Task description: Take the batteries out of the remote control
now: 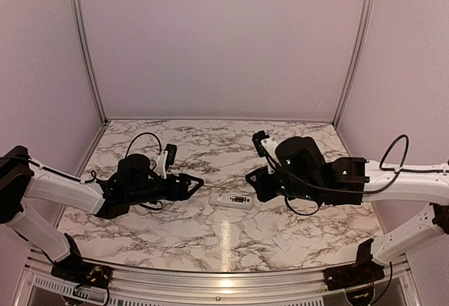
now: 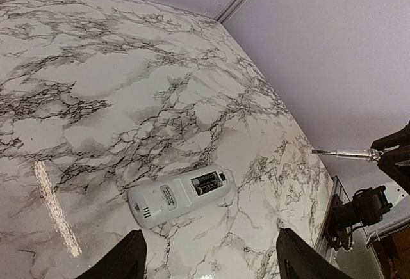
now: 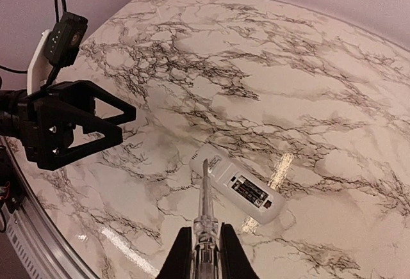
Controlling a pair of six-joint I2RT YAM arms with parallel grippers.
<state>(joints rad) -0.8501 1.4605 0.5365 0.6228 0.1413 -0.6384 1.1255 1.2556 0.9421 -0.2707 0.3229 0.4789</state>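
While the left tool (image 1: 196, 187) hovers low over the marble surface (image 2: 96, 100) with its fingers spread apart and nothing between them, it points toward the remote control (image 2: 168, 199) from just beside it. The remote lies flat near the middle of the surface, between the two arms, with its open side up. The dark recess at one end is uncovered, and the batteries (image 2: 209, 182) appear to sit inside it, though the views are too small to separate one from the other. To the right, the right tool (image 3: 204, 231) is clamped on a thin pale stick (image 3: 205, 196). The stick's tip is in the air, above the remote and well short of it.

My judgement is that the prying step is still to come and nothing is out yet. The next move calls for bringing the stick's tip across to the recess and under a battery end. The left tool would need to press or pinch the remote's body so it does not slide or spin.
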